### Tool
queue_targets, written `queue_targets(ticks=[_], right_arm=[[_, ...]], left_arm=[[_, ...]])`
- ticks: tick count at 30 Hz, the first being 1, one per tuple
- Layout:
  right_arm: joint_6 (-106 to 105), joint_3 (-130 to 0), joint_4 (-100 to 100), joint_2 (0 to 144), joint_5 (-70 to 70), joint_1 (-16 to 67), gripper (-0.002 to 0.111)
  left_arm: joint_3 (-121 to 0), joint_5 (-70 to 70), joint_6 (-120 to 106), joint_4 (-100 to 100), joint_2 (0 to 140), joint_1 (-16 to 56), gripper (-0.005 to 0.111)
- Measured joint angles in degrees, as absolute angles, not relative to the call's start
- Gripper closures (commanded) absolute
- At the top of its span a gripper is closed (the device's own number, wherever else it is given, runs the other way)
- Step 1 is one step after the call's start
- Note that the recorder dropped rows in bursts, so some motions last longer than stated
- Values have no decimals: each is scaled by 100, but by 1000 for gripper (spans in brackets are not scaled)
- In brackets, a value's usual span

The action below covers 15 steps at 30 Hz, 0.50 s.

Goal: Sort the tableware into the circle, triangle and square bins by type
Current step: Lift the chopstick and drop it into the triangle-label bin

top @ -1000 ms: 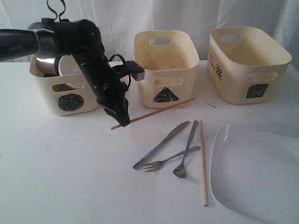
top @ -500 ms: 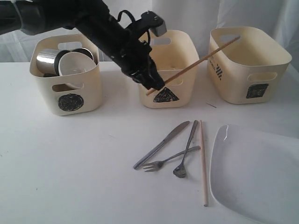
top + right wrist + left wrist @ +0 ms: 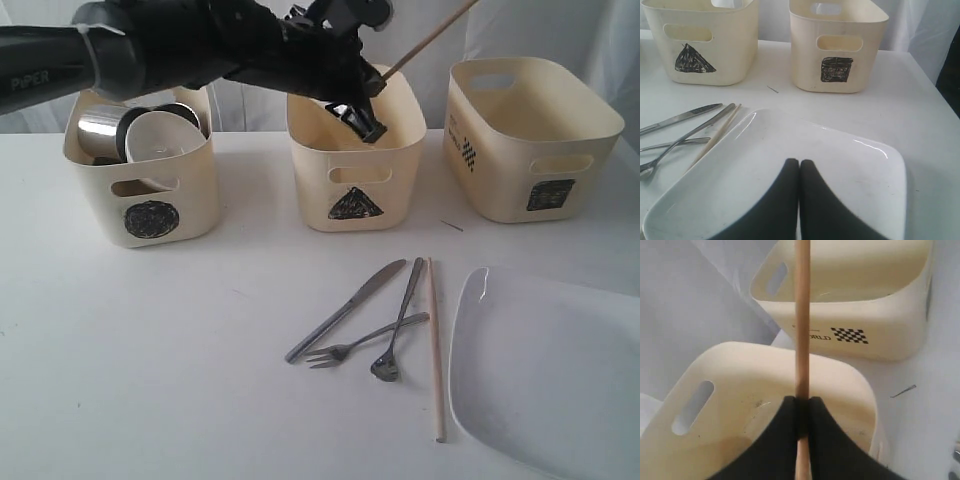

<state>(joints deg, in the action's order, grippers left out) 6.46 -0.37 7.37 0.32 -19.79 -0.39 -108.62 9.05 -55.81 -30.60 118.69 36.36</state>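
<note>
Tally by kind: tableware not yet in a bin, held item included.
Chopsticks: 2 (one in the left gripper, one on the table)
Knife: 1
Fork: 1
Spoon: 1
Plate: 1
Total: 6

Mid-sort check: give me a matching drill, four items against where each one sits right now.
Items:
1. chopstick off the table
2. steel mug
3. knife
4. square plate

Places:
A. in the circle bin
B. on the table, beneath the shut right pincer
C. clamped in the left pincer over the triangle bin
D. flat on the table beside the fork and spoon

Pairs: 1-C, 2-A, 3-D, 4-B.
</note>
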Motion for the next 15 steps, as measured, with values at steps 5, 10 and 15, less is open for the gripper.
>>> queue_targets(ticks=[5, 10, 15], right_arm=[[646, -37, 737, 32, -1979, -39, 108], [646, -37, 737, 32, -1979, -39, 108], [646, -37, 737, 32, -1979, -39, 108]], left_arm=[[-10862, 662, -5618, -3060, 12096, 3636, 107], [-10862, 475, -5607, -3060, 12225, 3646, 92], [-10862, 534, -5378, -3060, 12275, 3646, 66]])
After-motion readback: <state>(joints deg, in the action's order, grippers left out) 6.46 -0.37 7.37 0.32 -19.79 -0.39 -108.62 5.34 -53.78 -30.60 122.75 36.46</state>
